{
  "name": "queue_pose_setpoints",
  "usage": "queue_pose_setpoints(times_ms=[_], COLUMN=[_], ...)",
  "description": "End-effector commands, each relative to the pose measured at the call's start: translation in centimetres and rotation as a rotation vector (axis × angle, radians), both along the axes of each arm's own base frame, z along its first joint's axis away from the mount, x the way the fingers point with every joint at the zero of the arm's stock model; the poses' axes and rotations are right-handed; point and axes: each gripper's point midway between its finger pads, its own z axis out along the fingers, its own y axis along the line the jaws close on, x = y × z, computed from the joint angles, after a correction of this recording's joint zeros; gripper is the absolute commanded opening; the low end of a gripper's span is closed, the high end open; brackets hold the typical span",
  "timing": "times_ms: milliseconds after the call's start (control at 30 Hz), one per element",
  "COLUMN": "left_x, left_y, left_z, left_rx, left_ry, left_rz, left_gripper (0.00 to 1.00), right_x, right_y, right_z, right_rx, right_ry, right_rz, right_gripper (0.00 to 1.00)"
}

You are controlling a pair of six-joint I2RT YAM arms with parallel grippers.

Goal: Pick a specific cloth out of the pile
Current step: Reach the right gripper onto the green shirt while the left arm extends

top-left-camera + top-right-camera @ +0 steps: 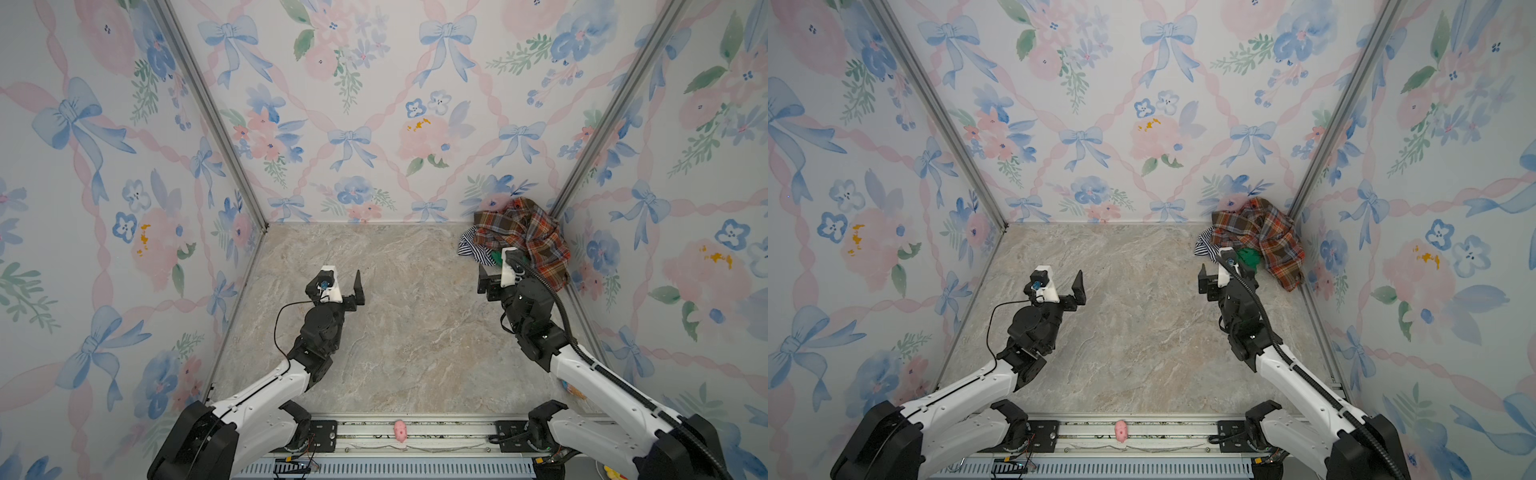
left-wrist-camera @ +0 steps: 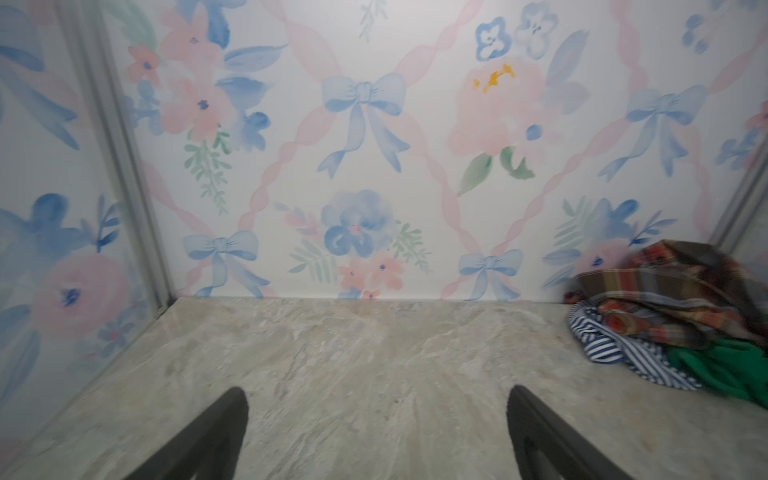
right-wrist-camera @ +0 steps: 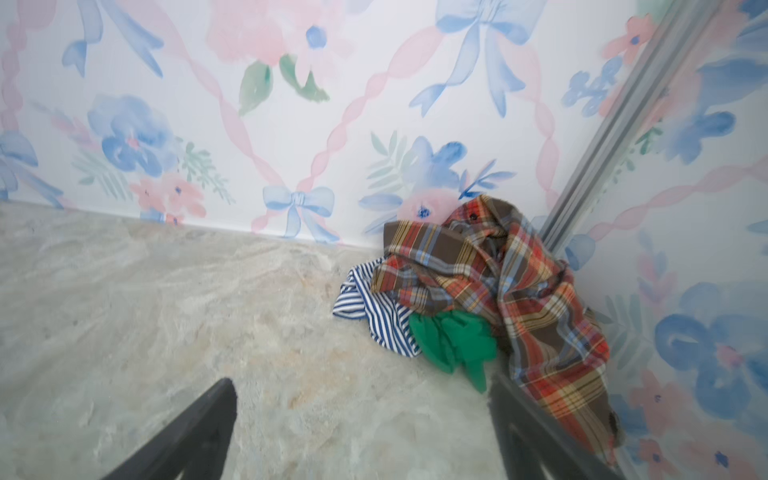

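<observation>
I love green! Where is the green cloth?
In a top view, the green cloth peeks from the far-right corner pile, under the plaid shirt, beside the striped cloth.

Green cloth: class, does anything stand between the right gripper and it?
Nothing visible does. The near fold of the green cloth lies bare before the open right gripper. The plaid shirt covers only its far part, and the striped cloth lies beside it.

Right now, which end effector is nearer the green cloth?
Right. The right end effector hangs open just short of the green cloth. The left end effector, also open, hovers far off toward the other side of the table.
</observation>
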Motion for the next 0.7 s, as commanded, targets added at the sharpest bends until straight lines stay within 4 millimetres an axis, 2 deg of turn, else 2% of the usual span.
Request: queue_pose_setpoints(times_ms=[0,67,133,167,233,333,467,533,567,600,667], left_x=[-2.7,-4.9,-7.3,-8.6,-10.6,-11.3,-10.5,-11.1,-11.6,-11.8,-11.6], left_y=[-9.8,-16.0,-20.1,-21.7,-23.8,-25.2,-25.9,-26.3,-26.2,-26.0,-24.7], left_z=[-1.4,-0.4,-0.1,0.1,0.8,-0.3,-3.1,-3.1,-3.1,-3.1,-3.6], left_rx=[0.151,0.286,0.465,0.564,0.699,0.787,0.799,0.798,0.810,0.824,0.846], left_ry=[0.206,0.283,0.313,0.299,0.234,0.199,0.156,0.124,0.112,0.098,0.063], left_rz=[-0.312,-0.475,-0.545,-0.568,-0.595,-0.686,-0.781,-0.792,-0.791,-0.779,-0.728], left_gripper=[0.98,0.98,0.98,0.98,0.98,0.98,0.98,0.98,0.98,0.98,0.98], right_x=[-2.8,-2.8,-2.6,-2.3,-1.4,0.9,5.2,7.4,8.6,9.6,11.4], right_y=[-4.1,-6.6,-8.7,-8.9,-10.0,-11.1,-11.6,-11.3,-10.8,-10.5,-10.1], right_z=[-6.6,-8.0,-10.1,-11.3,-12.8,-13.2,-13.4,-13.9,-13.7,-14.9,-15.6], right_rx=[-0.103,-0.111,-0.019,0.072,0.208,0.263,0.260,0.271,0.291,0.310,0.330], right_ry=[0.426,0.552,0.652,0.697,0.731,0.736,0.756,0.760,0.742,0.751,0.727], right_rz=[-0.170,-0.266,-0.306,-0.274,-0.269,-0.282,-0.294,-0.277,-0.251,-0.238,-0.239], right_gripper=[0.97,0.97,0.97,1.00,0.92,0.86,0.79,0.72,0.67,0.63,0.61])
